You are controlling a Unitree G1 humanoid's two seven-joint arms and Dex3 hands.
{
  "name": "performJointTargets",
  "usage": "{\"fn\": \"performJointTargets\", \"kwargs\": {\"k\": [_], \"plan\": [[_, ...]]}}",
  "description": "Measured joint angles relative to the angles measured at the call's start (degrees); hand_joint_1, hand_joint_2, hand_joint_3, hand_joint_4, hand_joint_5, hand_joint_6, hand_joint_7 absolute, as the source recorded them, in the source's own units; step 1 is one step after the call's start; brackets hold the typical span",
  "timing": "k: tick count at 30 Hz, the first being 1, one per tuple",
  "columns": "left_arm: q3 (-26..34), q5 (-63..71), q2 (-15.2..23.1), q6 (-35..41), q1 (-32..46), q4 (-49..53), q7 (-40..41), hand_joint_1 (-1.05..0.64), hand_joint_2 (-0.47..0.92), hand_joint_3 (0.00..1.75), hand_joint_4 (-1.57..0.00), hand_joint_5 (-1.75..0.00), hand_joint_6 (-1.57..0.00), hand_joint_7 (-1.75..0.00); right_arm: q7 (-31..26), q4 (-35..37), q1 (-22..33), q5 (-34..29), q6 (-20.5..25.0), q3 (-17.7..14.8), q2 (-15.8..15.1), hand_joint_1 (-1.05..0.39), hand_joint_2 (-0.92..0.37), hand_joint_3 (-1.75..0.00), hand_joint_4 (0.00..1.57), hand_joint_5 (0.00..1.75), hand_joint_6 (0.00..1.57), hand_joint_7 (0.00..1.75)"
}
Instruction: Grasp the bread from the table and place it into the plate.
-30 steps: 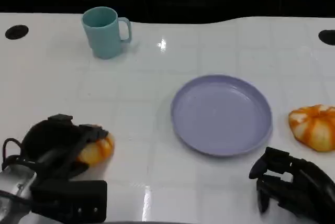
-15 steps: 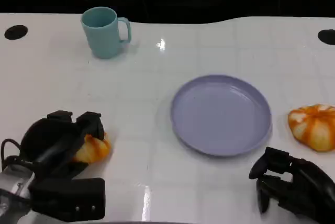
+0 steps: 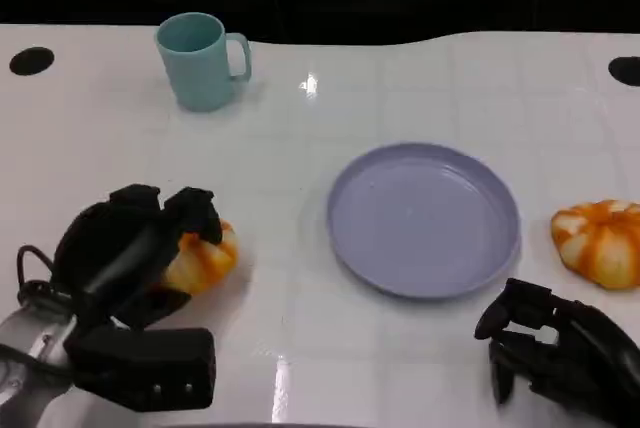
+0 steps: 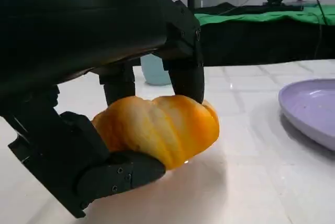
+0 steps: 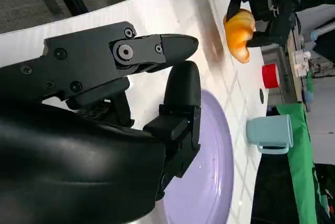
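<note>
I see my left robot hand (image 3: 135, 248) grasping the bread (image 3: 200, 259) at the worktop's (image 3: 300, 108) 8 o'clock, fingers over its top and thumb beneath, well apart from the lilac plate (image 3: 423, 218) near centre. My right robot hand (image 3: 550, 348) sits at 5 o'clock, fingers curled on nothing.

Bright overhead light glares off the glossy table (image 3: 310, 86); background dark.

You see golden-orange bread (image 3: 200, 261) in the black left hand (image 3: 130, 248), a lavender plate (image 3: 423, 218), a teal mug (image 3: 197, 61), an orange-and-white striped bun (image 3: 600, 241), and a glossy white table (image 3: 300, 128).
</note>
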Motion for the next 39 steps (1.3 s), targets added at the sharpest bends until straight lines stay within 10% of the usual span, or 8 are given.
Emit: {"fn": "performJointTargets", "kwargs": {"k": [17,30,39], "plan": [[-0.11,-1.9,-4.91,1.28,-9.07,-0.2,-5.25,-0.24,0.85,0.42,-0.72,-1.75,-0.57,-1.64,0.64,0.28,-0.2,0.41,0.13,-0.06,-0.02,-0.52,-0.92,-0.24,0.65,1.75,0.69,1.33],[-2.1,-1.91,-10.22,2.42,-14.36,0.49,-8.28,-0.24,0.91,0.39,-0.76,-1.75,-0.54,-1.74,2.64,3.09,-0.87,0.82,-2.5,-0.79,-0.34,-0.51,-0.92,-0.25,0.67,1.74,0.69,1.33],[-5.25,-1.13,-15.26,2.96,-19.53,3.88,-8.27,-0.27,0.92,0.28,-0.77,-1.75,-0.67,-1.44,2.4,2.73,-0.9,0.46,-2.04,-1.18,-0.43,-0.5,-0.92,-0.26,0.67,1.74,0.69,1.34]]}}
